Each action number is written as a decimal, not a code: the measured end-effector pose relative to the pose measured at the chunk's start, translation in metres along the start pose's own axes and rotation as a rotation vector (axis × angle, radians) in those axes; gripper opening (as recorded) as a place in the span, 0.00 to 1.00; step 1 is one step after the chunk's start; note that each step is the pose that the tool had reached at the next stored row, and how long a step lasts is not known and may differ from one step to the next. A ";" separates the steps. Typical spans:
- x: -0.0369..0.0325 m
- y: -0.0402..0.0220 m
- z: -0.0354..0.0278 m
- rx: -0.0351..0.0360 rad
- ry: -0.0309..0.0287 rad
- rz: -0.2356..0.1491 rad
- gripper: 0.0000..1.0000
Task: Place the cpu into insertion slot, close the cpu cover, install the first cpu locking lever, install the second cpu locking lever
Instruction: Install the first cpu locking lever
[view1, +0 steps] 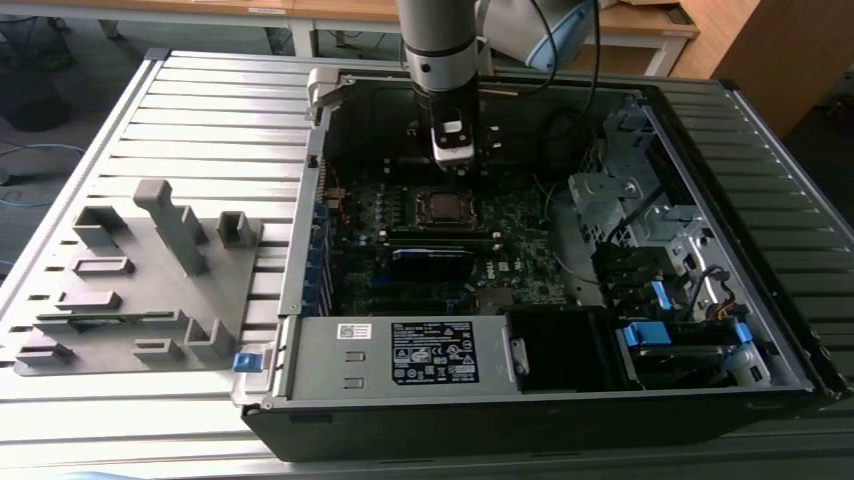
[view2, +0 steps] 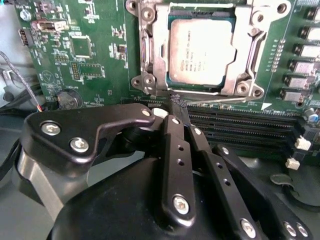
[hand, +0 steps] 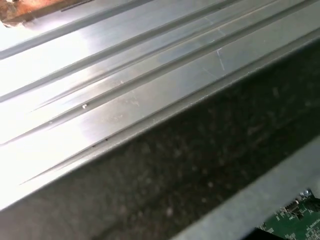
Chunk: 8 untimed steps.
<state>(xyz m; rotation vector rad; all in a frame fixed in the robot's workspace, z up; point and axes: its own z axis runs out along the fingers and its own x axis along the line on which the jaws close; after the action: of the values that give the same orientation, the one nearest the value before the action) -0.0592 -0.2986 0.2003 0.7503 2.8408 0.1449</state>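
black fingers (view2: 172, 135) of the gripper (view2: 177, 106) are seen pressed together in the second wrist view. their tips are set just beside the socket (view2: 149, 82), at a thin metal lever (view2: 225, 103) laid along the socket's near edge. whether the lever is touched cannot be told. the cpu (view2: 201, 49) is seated in the socket and framed by the cpu cover (view2: 159, 50), laid flat over it. in the exterior view the gripper is held just behind the socket, inside an open computer case (view1: 534, 430).
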 end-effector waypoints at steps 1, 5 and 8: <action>0.0000 0.0000 0.0000 -0.0008 0.0003 0.001 0.11; 0.0004 -0.0002 0.0002 -0.0028 -0.0014 0.001 0.11; 0.0017 -0.0010 0.0007 -0.0067 -0.0084 0.001 0.11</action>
<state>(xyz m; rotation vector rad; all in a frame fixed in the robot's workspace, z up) -0.0609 -0.2986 0.1993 0.7495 2.8305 0.1510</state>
